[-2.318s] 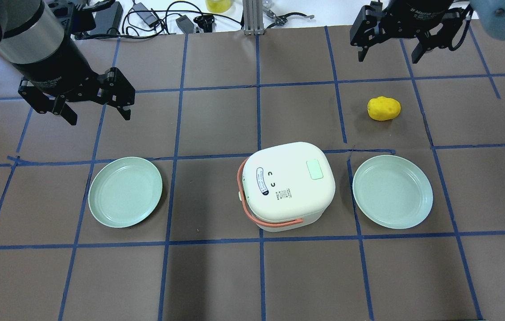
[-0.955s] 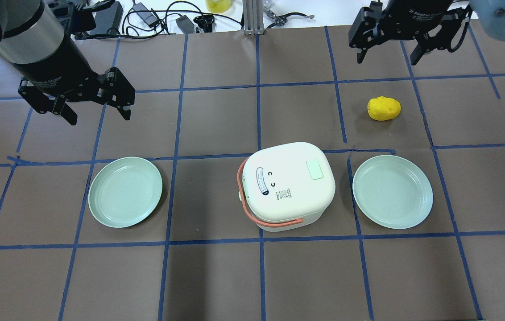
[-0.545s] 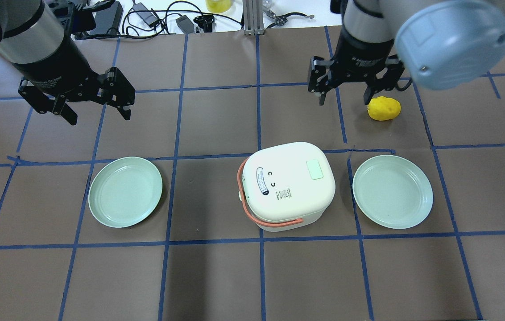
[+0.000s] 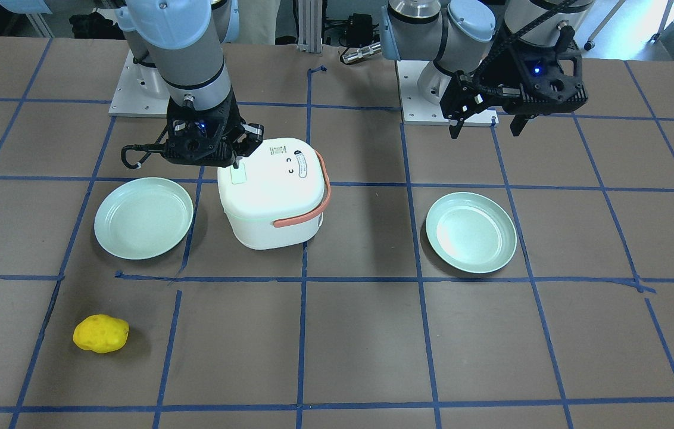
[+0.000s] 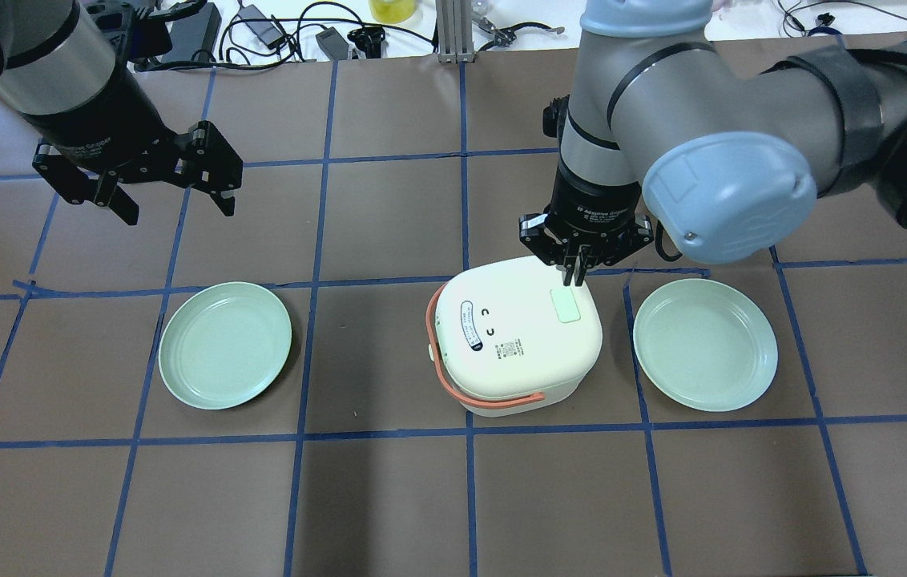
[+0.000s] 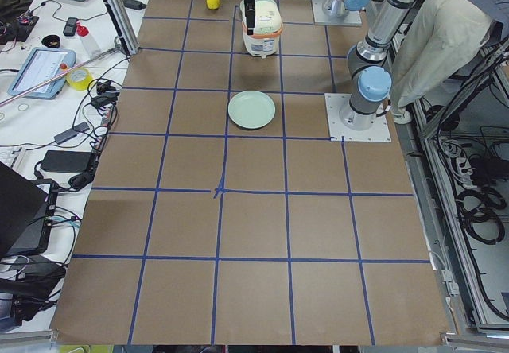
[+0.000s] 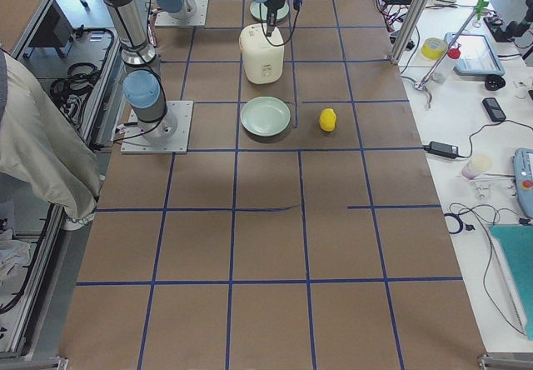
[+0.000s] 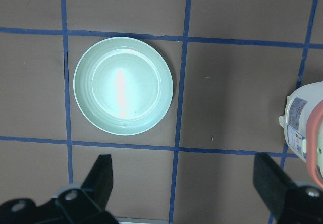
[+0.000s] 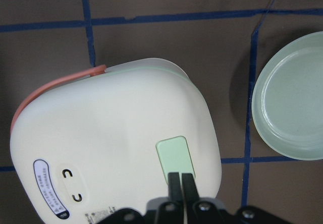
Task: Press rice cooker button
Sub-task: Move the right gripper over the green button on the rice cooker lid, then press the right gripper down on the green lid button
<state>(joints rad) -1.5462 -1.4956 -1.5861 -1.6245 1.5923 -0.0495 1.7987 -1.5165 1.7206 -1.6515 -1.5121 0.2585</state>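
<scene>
The white rice cooker (image 5: 513,336) with an orange handle stands mid-table. Its pale green button (image 5: 566,305) is on the lid's right side. My right gripper (image 5: 574,276) is shut and points down, its tips at the button's (image 9: 174,156) edge in the right wrist view (image 9: 180,176). I cannot tell whether they touch it. In the front view the right gripper (image 4: 234,164) is at the cooker's (image 4: 271,190) top. My left gripper (image 5: 179,210) is open and empty, hovering far left of the cooker.
One green plate (image 5: 225,344) lies left of the cooker, below the left gripper (image 8: 184,183). A second plate (image 5: 706,344) lies right of the cooker. A yellow lumpy object (image 4: 100,334) lies beyond the right plate, hidden by the right arm in the overhead view.
My right arm has swept from the far right corner to the cooker's lid. Its gripper has gone from open to shut. The left arm has not moved.
</scene>
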